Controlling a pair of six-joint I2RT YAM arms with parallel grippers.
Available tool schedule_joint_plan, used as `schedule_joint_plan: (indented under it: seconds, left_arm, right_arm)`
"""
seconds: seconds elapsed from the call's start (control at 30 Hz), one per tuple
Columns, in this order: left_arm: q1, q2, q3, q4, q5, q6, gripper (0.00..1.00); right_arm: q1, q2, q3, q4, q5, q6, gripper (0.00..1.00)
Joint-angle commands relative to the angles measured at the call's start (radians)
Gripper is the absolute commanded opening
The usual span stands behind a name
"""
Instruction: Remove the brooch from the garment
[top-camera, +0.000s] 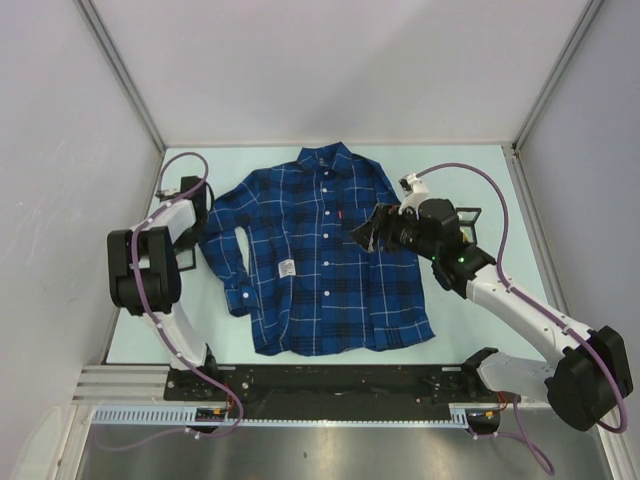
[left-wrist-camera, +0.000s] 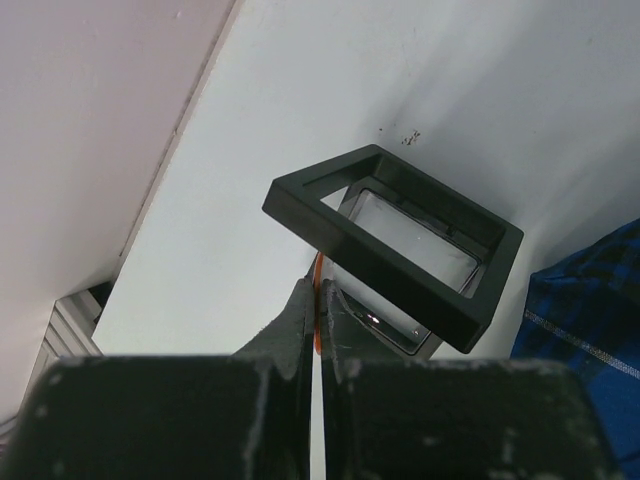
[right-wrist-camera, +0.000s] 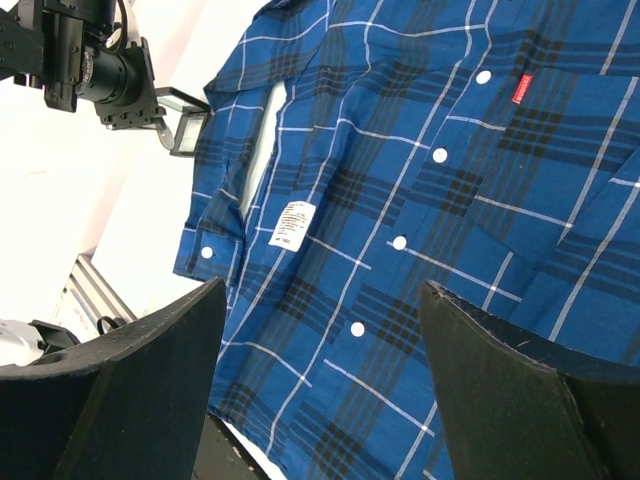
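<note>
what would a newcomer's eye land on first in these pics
First, the dark blue plaid shirt, spread flat and front up across the middle of the table. Next, the right gripper, which hangs wide open above the part of the shirt nearest the right arm. Last, the left gripper, pinched shut at the table's left edge beside a small black-framed box.

You see only an orange sliver (left-wrist-camera: 318, 300) between the left gripper's (left-wrist-camera: 315, 288) pressed fingers (left-wrist-camera: 290, 340); the right gripper (top-camera: 368, 230) hides part of the shirt (top-camera: 310, 280); the tag's (right-wrist-camera: 292, 223) print is unreadable.
</note>
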Motion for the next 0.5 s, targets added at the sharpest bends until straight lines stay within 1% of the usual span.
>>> schedule_joint_plan:
  seconds: [0.0, 0.13, 0.23, 0.47]
  left_arm:
    - [-0.011, 0.009, 0.046, 0.004, -0.034, 0.009, 0.01]
    - [-0.014, 0.022, 0.054, -0.001, -0.032, 0.006, 0.06]
    - [-0.014, 0.033, 0.057, -0.002, -0.032, 0.004, 0.07]
    - [-0.014, 0.044, 0.063, -0.007, -0.035, 0.004, 0.08]
  right_arm:
    - [-0.006, -0.029, -0.002, 0.025, 0.006, -0.013, 0.81]
    - [-0.007, -0.024, -0.003, 0.027, 0.006, -0.013, 0.81]
    - [-0.009, -0.024, -0.002, 0.027, 0.004, -0.012, 0.81]
    - [-0.015, -0.026, -0.003, 0.027, -0.004, -0.007, 0.81]
